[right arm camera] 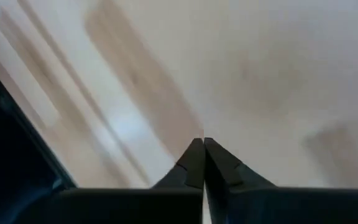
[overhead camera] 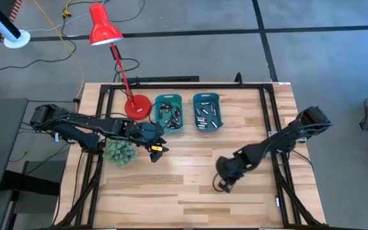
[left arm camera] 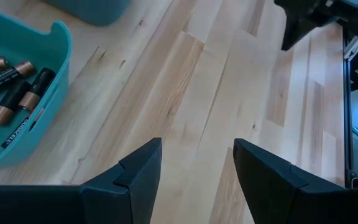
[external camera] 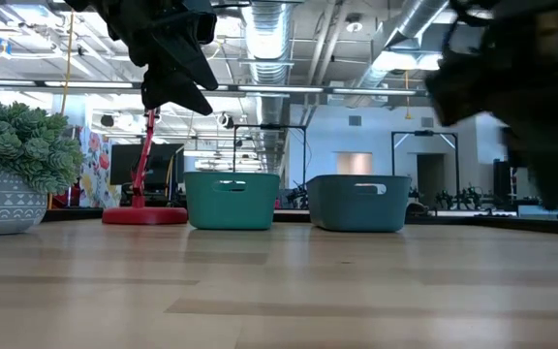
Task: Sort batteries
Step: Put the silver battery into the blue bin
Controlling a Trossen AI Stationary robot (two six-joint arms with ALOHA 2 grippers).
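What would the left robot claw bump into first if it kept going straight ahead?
Probably nothing soon. The open left gripper points across the bare light wooden table. The teal plastic bin of batteries sits off to one side; the other arm is far beyond.

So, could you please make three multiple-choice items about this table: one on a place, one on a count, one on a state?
1. The red desk lamp stands
A. left of the teal bins
B. between them
C. right of them

2. How many teal bins hold batteries?
A. one
B. two
C. three

3. The right end effector is
A. wide open
B. shut, empty
C. shut on a battery

Answers:
A, its base sits left of both bins.
B, two bins stand side by side.
B, its fingertips meet with nothing between.
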